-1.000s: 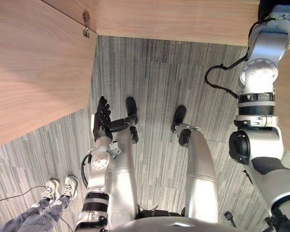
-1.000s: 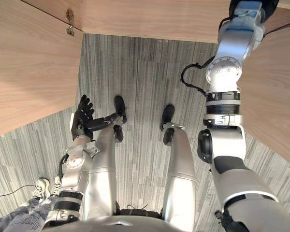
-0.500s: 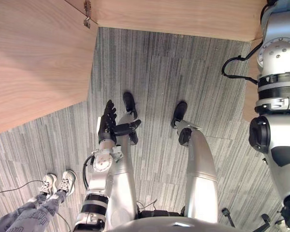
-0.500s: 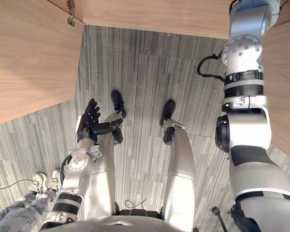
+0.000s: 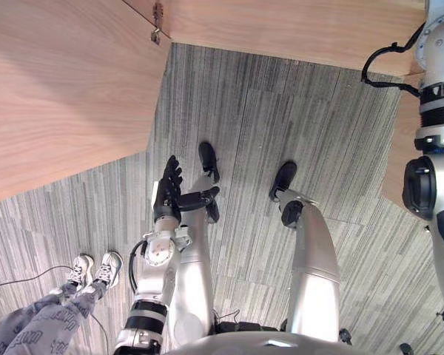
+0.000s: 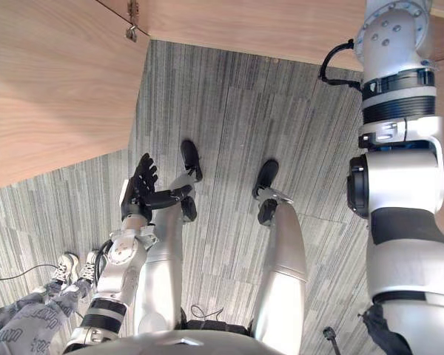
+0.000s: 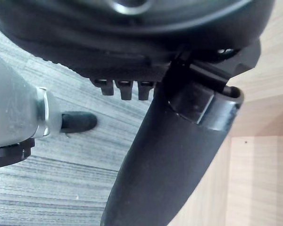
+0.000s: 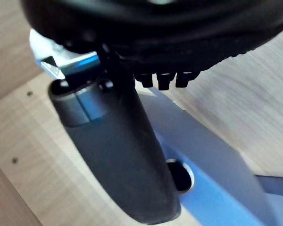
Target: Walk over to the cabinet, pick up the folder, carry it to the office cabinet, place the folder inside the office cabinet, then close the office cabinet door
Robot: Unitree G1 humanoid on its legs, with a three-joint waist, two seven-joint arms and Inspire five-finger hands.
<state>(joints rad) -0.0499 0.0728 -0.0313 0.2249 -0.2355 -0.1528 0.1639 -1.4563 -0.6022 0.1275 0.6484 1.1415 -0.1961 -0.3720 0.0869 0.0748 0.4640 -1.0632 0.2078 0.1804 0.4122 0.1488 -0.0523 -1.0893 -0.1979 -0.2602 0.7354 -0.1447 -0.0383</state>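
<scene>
Apparently the blue folder [image 8: 212, 183] sits on the wooden shelf [image 8: 33, 139] beneath the right hand [image 8: 118, 155], thumb across it; whether the fingers grip it I cannot tell. Let go half-seated, it could slide out or jam the door [image 5: 59, 96]; the left hand [image 5: 167, 194] hangs open, empty.

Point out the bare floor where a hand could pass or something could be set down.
Bare grey striped carpet lies open between the light wooden cabinet and the open left hand. Crowded lower left: a person's white shoes stand below the wooden door panel.
</scene>
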